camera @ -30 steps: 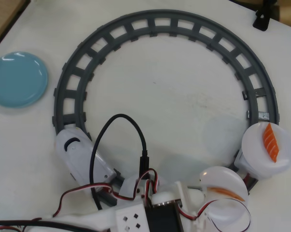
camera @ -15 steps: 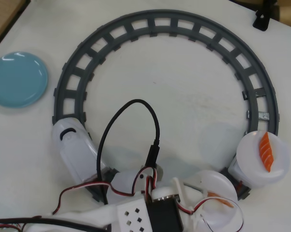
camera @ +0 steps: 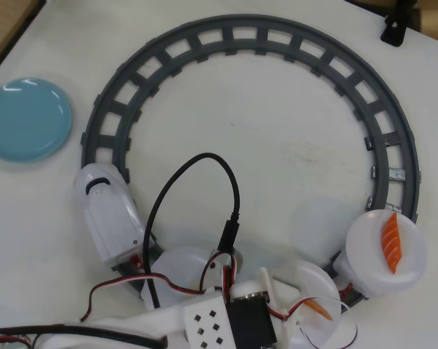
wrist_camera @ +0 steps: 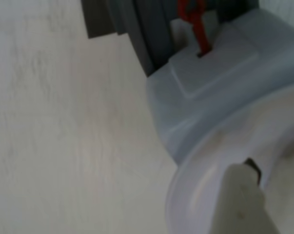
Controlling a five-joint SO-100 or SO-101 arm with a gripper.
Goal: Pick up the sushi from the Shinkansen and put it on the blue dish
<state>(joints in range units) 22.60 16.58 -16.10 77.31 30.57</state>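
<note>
Pre-grasp: sushi point(camera: 390, 241) riding Shinkansen point(camera: 106, 215) plate, blue dish point(camera: 27, 119) empty. Pincer state unreadable. Next: time descent onto sushi.

A grey ring track point(camera: 251, 33) is laid on the white desk point(camera: 262, 138). The Shinkansen point(camera: 106, 214) is seen on the track's lower-left stretch, nose up. A white plate car point(camera: 386, 253) is carried on the track's lower-right stretch, with one sushi point(camera: 390, 242) lying upon it. A second sushi point(camera: 319, 310) is partly seen on another plate near the track's bottom edge. The blue dish point(camera: 26, 120) is placed outside the track, to its left, apart from it. The arm's body point(camera: 226, 323), with a black cable point(camera: 197, 196), is located inside the track's lower part.
</note>
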